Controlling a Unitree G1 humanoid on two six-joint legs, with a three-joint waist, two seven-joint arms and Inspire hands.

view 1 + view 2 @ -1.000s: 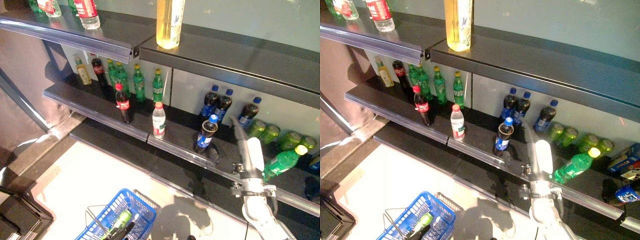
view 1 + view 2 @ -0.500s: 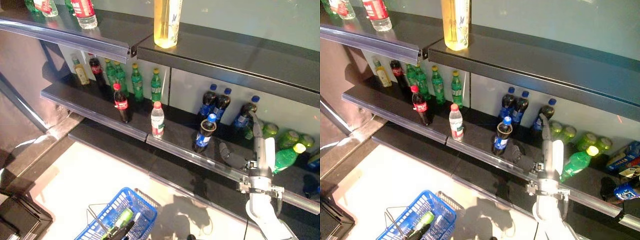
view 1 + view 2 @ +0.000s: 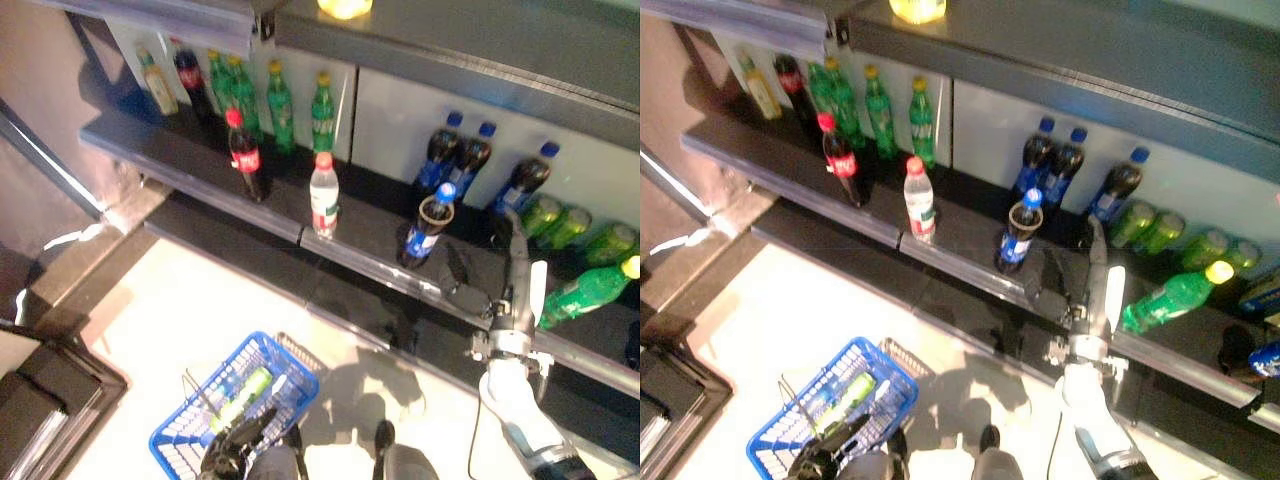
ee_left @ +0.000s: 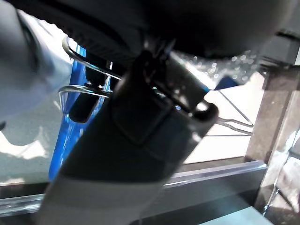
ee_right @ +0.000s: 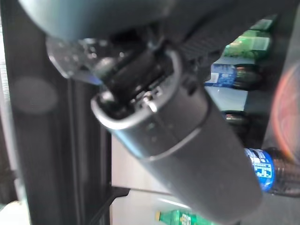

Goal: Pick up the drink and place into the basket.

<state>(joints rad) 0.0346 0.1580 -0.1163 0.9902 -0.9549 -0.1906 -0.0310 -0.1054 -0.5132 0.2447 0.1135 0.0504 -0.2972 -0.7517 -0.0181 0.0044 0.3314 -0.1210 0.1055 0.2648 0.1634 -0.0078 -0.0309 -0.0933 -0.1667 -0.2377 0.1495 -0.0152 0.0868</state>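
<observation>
On the middle shelf (image 3: 200, 170), the right hand (image 3: 519, 260), fingers straight and empty, reaches at two o'clock beside the upright green bottle (image 3: 585, 292); the left hand (image 3: 235, 455) apparently grips the blue basket (image 3: 200, 420) (holding one green bottle).

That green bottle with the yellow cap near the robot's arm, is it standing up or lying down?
Standing up. The green bottle stands upright on the shelf, yellow cap on top, and the cola bottles beside it stand upright too.

Looks like a shop's drinks aisle: long dark shelves (image 3: 200, 165) lined with rows of bottled soft drinks (image 3: 280, 100) and green cans (image 3: 560, 222) along the far wall. A blue wire shopping basket (image 3: 215, 420) sits on the pale floor, near left.
</observation>
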